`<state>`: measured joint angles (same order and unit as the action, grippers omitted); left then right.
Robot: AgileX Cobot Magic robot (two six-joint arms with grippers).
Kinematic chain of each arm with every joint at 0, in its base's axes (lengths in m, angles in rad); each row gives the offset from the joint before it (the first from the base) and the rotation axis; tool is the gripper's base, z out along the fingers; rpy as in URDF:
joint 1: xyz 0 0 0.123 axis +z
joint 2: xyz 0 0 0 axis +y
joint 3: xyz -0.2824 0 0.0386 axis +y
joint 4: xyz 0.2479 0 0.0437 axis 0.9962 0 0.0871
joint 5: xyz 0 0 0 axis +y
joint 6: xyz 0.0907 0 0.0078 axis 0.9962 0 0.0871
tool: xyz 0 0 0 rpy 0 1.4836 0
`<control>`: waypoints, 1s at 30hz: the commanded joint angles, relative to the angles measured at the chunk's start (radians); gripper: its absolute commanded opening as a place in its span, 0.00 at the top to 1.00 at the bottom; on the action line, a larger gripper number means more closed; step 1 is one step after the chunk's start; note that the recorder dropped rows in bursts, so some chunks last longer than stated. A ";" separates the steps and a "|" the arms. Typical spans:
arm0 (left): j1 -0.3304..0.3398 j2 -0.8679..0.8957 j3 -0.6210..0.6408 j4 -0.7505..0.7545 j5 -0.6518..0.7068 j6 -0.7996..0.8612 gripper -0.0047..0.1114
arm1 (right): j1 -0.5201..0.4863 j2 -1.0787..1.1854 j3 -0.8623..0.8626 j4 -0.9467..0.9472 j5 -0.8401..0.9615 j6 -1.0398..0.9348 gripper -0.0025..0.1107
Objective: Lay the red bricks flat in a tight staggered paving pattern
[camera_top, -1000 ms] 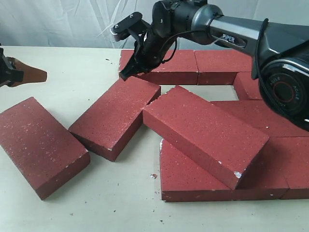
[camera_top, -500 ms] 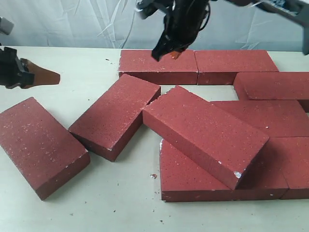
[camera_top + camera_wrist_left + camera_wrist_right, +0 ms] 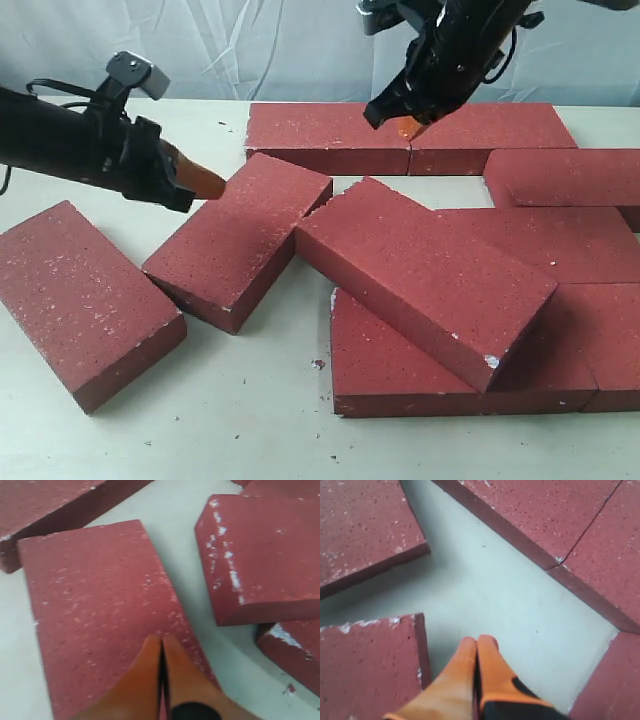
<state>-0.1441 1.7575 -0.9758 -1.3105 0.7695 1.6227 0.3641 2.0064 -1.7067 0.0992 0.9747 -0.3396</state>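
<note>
Several red bricks lie on the pale table (image 3: pixel 270 420). One loose brick (image 3: pixel 85 300) lies at the left. An angled brick (image 3: pixel 240 240) lies beside it. A tilted brick (image 3: pixel 425 275) rests propped on a flat front brick (image 3: pixel 400 375). Two bricks (image 3: pixel 330 135) form the back row, and more lie at the right (image 3: pixel 565 175). My left gripper (image 3: pixel 215 185) is shut and empty, its tip (image 3: pixel 161 639) just over the angled brick (image 3: pixel 100 605). My right gripper (image 3: pixel 405 128) is shut and empty above the back row, its tip (image 3: pixel 479 641) over a bare table gap (image 3: pixel 510 595).
A white cloth backdrop (image 3: pixel 200 50) hangs behind the table. Small crumbs (image 3: pixel 318 364) lie by the front brick. Bare table shows at the front left and in the gap (image 3: pixel 420 188) between the back row and the tilted brick.
My left arm has swung in from the left edge to the angled brick's far end. My right gripper has lifted off that brick's far corner and moved right over the back row.
</note>
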 commanded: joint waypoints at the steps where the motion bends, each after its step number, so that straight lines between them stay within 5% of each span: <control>1: -0.049 0.000 -0.001 -0.006 0.002 0.001 0.96 | 0.000 0.069 0.008 0.083 -0.151 -0.024 0.98; 16: -0.047 0.000 -0.001 0.004 -0.261 0.001 0.96 | 0.085 0.345 -0.250 -0.003 -0.128 -0.079 0.98; 22: -0.047 0.000 -0.001 0.004 -0.302 0.001 0.96 | 0.085 0.383 -0.255 -0.019 -0.147 -0.079 0.98; 30: -0.047 -0.009 -0.001 -0.004 -0.518 -0.051 0.96 | 0.144 0.381 -0.260 0.067 -0.140 -0.122 0.98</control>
<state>-0.1892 1.7575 -0.9758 -1.3046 0.3029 1.6049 0.4829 2.4005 -1.9553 0.1446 0.8385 -0.4343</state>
